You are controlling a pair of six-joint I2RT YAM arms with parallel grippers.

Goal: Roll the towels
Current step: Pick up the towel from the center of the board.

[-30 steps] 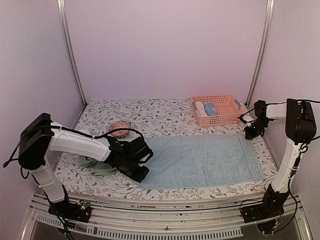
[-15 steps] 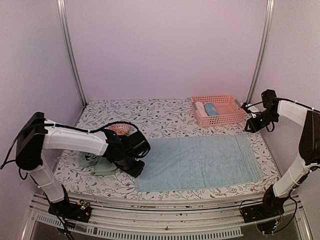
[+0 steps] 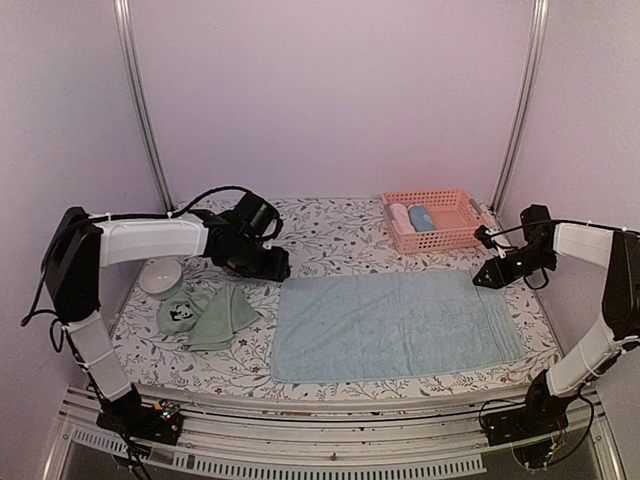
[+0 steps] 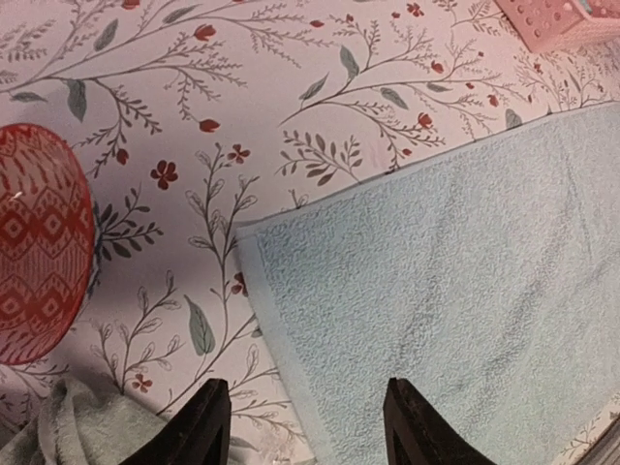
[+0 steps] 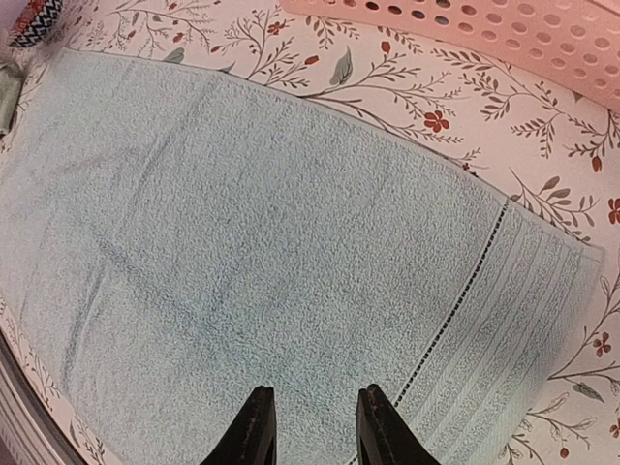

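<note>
Your left end effector (image 4: 305,389) has released the blue towel (image 3: 395,320) (now flat); right end effector (image 5: 312,395) likewise apart. Start rolling.

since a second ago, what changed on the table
The left gripper opened, apparently letting go of the near-left corner of the blue towel, and swung back to hover over its far-left corner. The right gripper rose near the far-right corner. The blue towel lies flat as before; the green towel, now uncovered, and the pink basket stayed put.
</note>
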